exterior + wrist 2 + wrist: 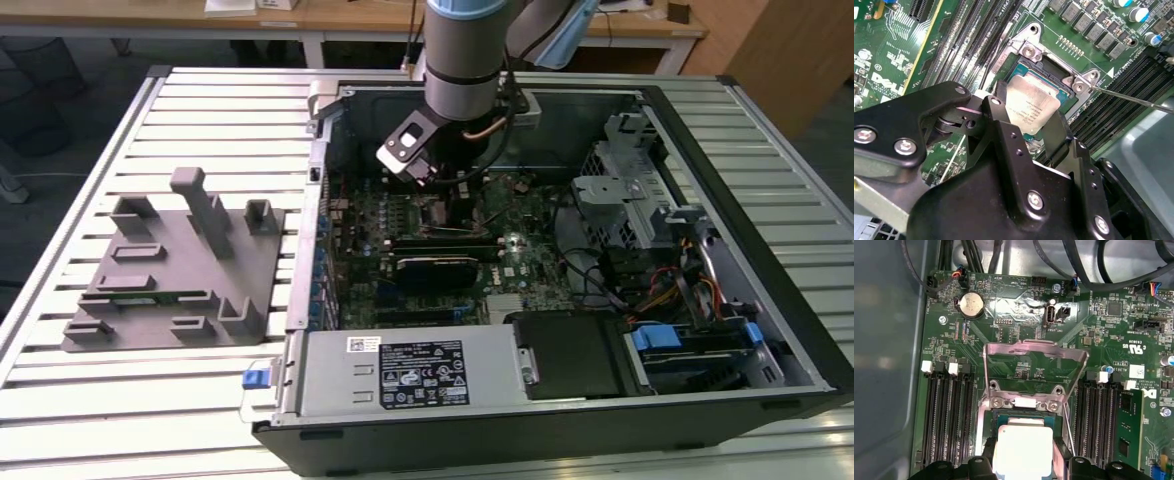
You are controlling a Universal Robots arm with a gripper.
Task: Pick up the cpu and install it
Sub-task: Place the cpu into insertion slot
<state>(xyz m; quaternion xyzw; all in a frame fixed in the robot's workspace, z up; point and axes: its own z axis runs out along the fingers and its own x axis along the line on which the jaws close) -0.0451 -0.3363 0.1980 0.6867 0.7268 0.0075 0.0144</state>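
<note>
The cpu (1031, 106), a flat square chip with a silvery top, lies level over the black socket (1051, 70) on the green motherboard. It is seen as a pale square cpu (1021, 447) in the first wrist view too. My gripper (1029, 122) is shut on it, one black finger (1000, 107) on each of two opposite edges. I cannot tell whether the chip rests in the socket or hovers just above. The socket's metal frame (1036, 367) stands flipped open. In the exterior view the arm reaches down into the computer case, with the gripper (430, 190) low over the board.
A thin latch lever (1134, 98) sticks out beside the socket. Memory slots (946, 415) flank it, one holding a green memory stick (1129, 425). The case wall (320, 150), drive cage (641, 200) and power supply (400, 372) ring the board. A grey plastic fixture (167, 265) sits on the table.
</note>
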